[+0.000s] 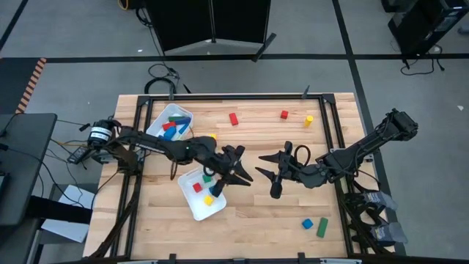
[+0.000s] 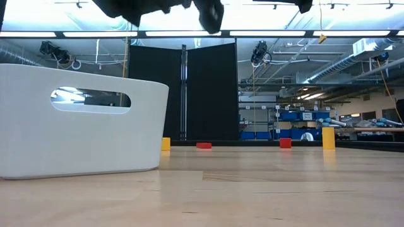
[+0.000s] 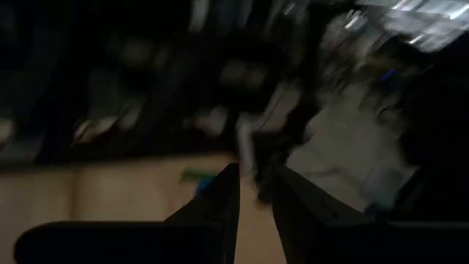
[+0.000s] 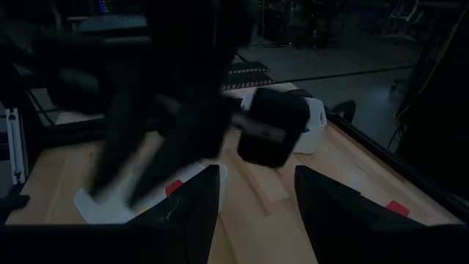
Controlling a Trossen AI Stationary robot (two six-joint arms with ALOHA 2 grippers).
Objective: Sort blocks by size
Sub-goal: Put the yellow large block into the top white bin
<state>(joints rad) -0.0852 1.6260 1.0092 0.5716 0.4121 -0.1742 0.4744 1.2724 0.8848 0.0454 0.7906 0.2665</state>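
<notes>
blocks partly sorted, both hands mid-table

blocks lie in two white trays and loose on the table [image 1: 256,213]. the far tray [image 1: 155,119] holds blue, green and red blocks [image 1: 173,127]. the near tray [image 1: 196,208] holds red, green and yellow cubes [image 1: 197,187]. loose at the far side: a red block [image 1: 234,119], a red cube [image 1: 284,114] and a yellow block [image 1: 309,120]. near the front right edge, a blue cube [image 1: 307,224] sits just beside a green bar [image 1: 322,226].

the left hand [image 1: 239,170] hangs at the near tray's right edge, its fingers [image 3: 223,202] close together with a narrow gap. the right hand [image 1: 268,170] faces it at mid-table, fingers [image 4: 201,198] spread apart, holding nothing.
</notes>
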